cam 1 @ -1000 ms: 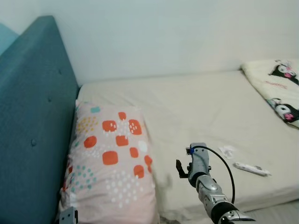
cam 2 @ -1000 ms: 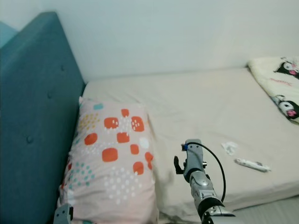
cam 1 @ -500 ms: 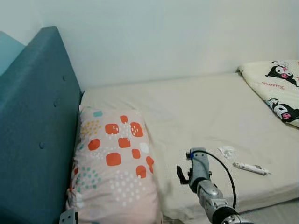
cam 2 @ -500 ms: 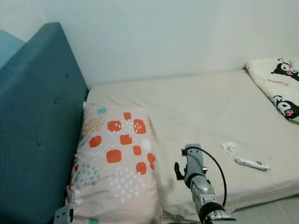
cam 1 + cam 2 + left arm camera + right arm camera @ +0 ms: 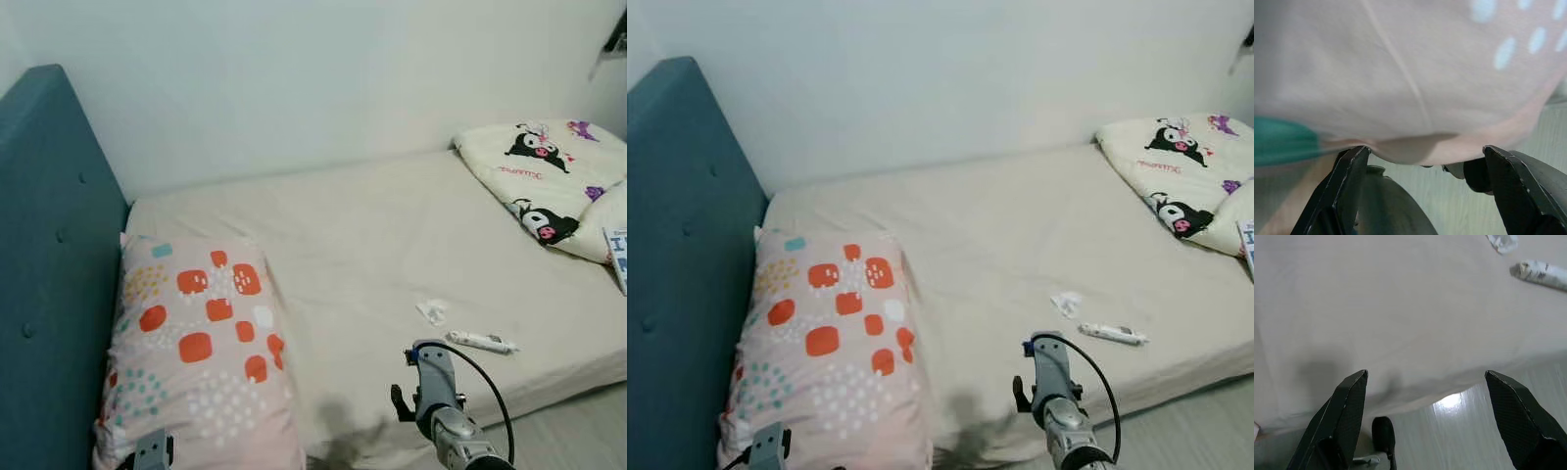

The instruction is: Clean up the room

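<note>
— What's lying on the bed (image 5: 392,235)?

— A crumpled scrap (image 5: 431,311) and a small white tube (image 5: 482,342), just beside each other near the front edge, toward the cartoon quilt (image 5: 549,181) at the far right corner. A spotted pillow (image 5: 191,343) lies against the teal headboard (image 5: 44,274).

— And the grippers?

— The right gripper (image 5: 1425,421) hangs spread wide at the bed's front edge. The left gripper (image 5: 1425,191), fingers apart, is at the pillow's front corner.

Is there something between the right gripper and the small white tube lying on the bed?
Nothing visible blocks it. Between the open right gripper and the white tube lies bare bed sheet; the crumpled scrap sits beside the tube, off that line.
</note>
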Controlling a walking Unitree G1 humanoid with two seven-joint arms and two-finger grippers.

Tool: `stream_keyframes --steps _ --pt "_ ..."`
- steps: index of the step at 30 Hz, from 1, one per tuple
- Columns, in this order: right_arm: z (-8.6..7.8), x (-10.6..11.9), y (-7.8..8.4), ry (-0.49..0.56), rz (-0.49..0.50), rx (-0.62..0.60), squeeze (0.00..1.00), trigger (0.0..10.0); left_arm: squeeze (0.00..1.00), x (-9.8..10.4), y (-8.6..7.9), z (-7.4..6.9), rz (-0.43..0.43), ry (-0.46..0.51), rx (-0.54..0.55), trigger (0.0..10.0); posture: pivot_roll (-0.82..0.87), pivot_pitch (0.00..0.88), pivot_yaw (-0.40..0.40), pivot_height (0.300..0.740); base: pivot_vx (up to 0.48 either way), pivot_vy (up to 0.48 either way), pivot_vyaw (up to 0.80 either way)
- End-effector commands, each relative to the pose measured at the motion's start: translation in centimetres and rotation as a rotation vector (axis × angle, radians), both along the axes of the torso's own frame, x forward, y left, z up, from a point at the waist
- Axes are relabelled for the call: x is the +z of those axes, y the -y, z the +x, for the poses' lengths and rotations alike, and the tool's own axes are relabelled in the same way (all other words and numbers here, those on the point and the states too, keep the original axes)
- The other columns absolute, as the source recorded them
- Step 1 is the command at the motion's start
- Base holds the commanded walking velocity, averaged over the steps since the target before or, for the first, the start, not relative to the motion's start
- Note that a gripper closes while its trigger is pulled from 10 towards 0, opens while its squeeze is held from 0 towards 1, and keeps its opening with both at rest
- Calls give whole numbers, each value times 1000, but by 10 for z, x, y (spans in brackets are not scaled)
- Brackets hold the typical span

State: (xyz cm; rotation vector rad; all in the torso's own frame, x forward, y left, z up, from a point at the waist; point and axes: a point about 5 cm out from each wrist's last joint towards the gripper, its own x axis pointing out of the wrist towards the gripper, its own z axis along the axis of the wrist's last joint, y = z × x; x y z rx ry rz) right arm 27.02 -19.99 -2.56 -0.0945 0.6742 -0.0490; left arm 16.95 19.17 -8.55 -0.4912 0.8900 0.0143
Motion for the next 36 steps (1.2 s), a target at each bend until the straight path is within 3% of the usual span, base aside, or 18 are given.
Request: stream_keyframes --steps 1,34,36 --pt "-1 -2 -3 -10 5 2 0 10000 0 -4 3 -8 -11 -29 -6 10000 -93 74 11 740 0 -480 0" --pt "10 8 -6 29 2 23 0 10000 0 14 19 31 -97 108 -29 10000 -103 67 9 740 0 -480 0" --pt "10 8 -7 31 6 22 0 10000 0 22 25 45 -121 167 -36 10000 -102 72 10 740 0 -480 0"
